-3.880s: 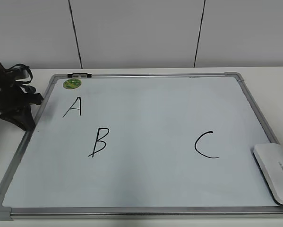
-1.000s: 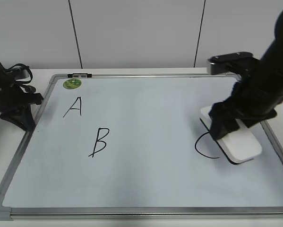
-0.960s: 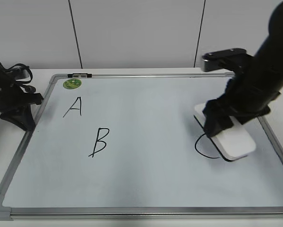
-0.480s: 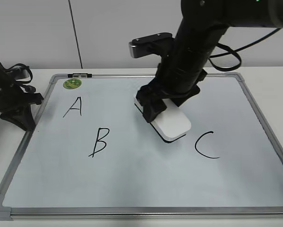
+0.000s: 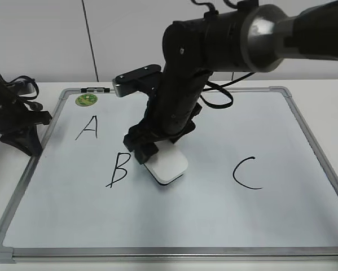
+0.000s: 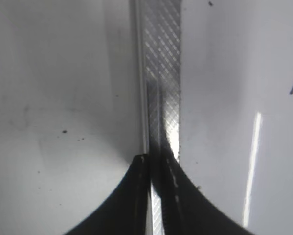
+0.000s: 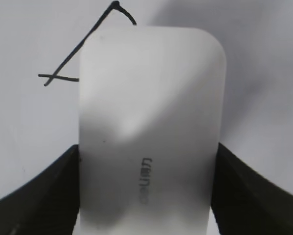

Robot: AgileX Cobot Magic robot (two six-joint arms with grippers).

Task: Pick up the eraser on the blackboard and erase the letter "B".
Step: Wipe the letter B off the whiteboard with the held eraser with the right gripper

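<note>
Round green magnet (image 5: 86,100) near far-left corner, letter A (image 5: 87,127) just below it. Black clip (image 5: 95,90) just right of magnet. Letter C (image 5: 246,172) far right of magnet.

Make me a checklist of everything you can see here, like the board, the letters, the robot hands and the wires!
Surface: white table under the blackboard.
Job's things: eraser held just right of the letter "B", which is intact.
Clutter: green magnet; letters "A" and "C".
Grippers: right gripper jaws shut on the eraser; left gripper at the board's frame, jaws shut.
Cables: black cable looping off the right arm.
Surroundings: white panelled wall.
</note>
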